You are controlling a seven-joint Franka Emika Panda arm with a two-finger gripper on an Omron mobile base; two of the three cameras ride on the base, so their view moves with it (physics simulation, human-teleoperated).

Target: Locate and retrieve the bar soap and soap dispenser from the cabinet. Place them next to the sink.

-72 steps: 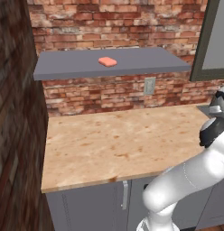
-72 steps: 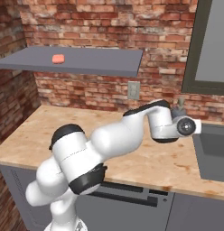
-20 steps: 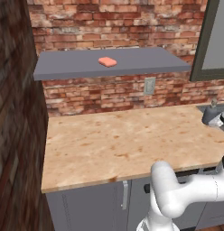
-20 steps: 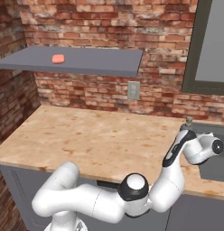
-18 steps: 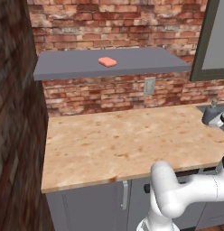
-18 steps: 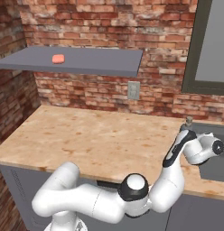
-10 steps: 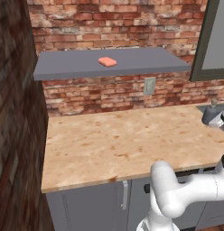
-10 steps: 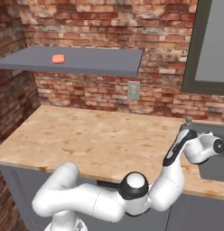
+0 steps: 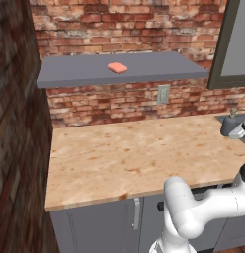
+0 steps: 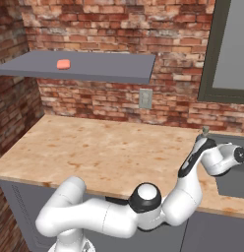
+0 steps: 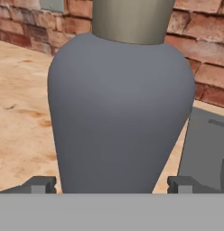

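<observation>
One salmon-pink bar soap (image 9: 117,67) is being carried flat on the grey shelf panel of the cabinet (image 9: 75,74), well apart from the arm. One dark grey soap dispenser (image 11: 120,113) is being seen upright between the two fingertips (image 11: 40,184) of the pincer (image 11: 111,186), on the wooden surface (image 9: 124,153) just beside the sink (image 10: 232,179). Whether the pincer is pressing on the bottle or standing released cannot be told.

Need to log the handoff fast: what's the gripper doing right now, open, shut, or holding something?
Gripper: its fingers stand either side of the soap dispenser near the sink; whether they clamp it or have let go cannot be told.
</observation>
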